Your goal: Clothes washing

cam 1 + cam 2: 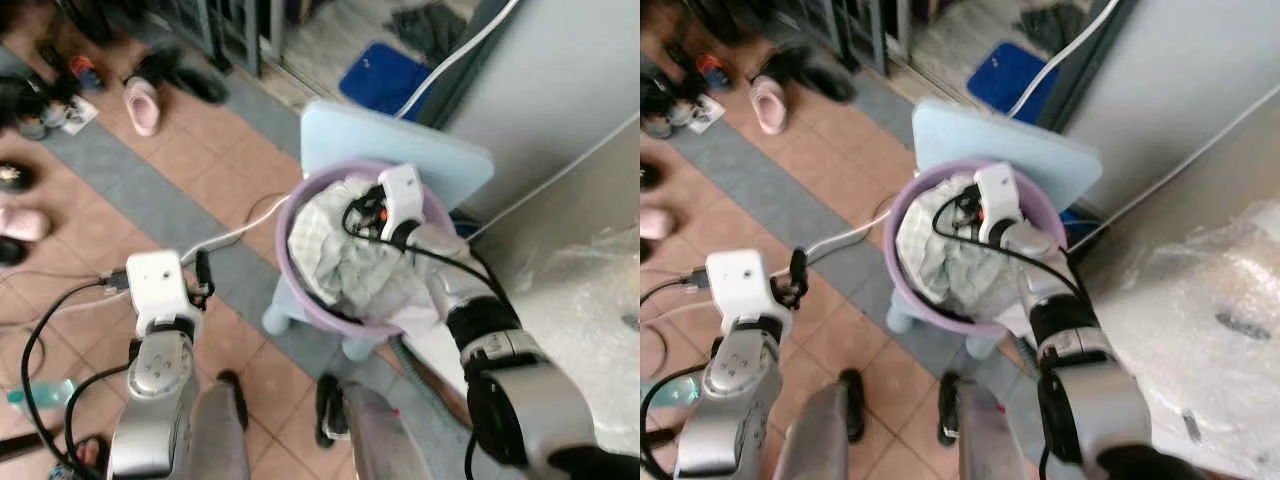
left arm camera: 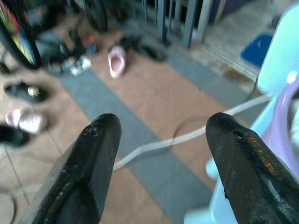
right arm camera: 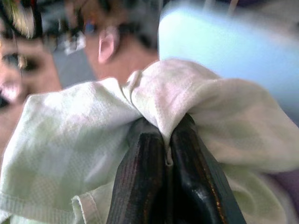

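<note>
My right arm reaches forward, its right gripper pinched tight together. My left gripper hangs low, fingers spread wide.

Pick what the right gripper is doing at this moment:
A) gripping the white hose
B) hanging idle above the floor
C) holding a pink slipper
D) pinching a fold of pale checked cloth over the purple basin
D: the right gripper has its two black fingers pressed together on a fold of the pale checked cloth, above the purple basin.
</note>
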You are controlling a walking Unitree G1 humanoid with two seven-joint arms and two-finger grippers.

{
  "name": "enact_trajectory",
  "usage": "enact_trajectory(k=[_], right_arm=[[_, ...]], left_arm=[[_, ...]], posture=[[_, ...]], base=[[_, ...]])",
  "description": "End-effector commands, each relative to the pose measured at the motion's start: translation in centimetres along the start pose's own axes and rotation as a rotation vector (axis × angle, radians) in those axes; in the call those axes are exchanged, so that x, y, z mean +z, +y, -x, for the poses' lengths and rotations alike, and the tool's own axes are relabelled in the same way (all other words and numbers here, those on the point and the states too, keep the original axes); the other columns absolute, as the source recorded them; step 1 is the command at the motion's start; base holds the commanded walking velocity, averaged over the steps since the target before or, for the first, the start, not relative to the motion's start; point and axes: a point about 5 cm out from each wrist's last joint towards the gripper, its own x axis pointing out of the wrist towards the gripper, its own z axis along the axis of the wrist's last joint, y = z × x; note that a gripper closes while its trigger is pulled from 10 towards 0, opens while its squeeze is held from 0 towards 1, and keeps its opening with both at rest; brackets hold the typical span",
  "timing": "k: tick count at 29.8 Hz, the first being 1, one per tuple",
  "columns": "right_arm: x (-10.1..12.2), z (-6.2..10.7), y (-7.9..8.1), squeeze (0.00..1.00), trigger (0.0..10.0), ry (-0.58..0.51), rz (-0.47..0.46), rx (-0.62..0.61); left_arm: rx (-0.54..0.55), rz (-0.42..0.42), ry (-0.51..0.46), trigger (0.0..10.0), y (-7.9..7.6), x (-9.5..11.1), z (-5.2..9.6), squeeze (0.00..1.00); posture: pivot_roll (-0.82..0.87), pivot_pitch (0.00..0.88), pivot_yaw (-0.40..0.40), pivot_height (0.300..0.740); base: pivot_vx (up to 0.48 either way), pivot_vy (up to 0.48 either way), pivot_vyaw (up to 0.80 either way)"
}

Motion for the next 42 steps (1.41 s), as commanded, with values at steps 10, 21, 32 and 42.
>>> enact_trajectory(k=[10, 21, 32, 42], right_arm=[[1.4, 6.4, 0.8, 0.00, 0.0, -0.276, -0.011, -0.302], [1.1, 8.2, 1.5, 0.00, 10.0, -0.246, 0.060, -0.269], [2.4, 7.2, 1.6, 0.00, 10.0, -0.262, 0.100, -0.244], [3.2, 6.6, 1.4, 0.00, 10.0, -0.284, 0.104, -0.250]], left_arm=[[-0.088, -0.050, -0.027, 10.0, -1.2, 0.0, -1.5, 0.00], [-0.156, -0.090, -0.051, 10.0, -1.7, 0.1, -2.2, 0.00], [-0.159, -0.069, -0.057, 10.0, -2.4, -0.1, -2.5, 0.00], [-0.129, -0.034, -0.042, 10.0, -2.7, -0.5, -2.5, 0.00]], posture=[[-0.01, 0.030, 0.070, 0.740], [-0.03, 0.031, 0.089, 0.740], [-0.04, 0.031, 0.070, 0.740], [-0.05, 0.028, 0.062, 0.740]], base=[[0.000, 0.000, 0.00], [0.000, -0.047, -0.24], [0.000, -0.274, -0.74], [0.000, -0.056, -0.74]])
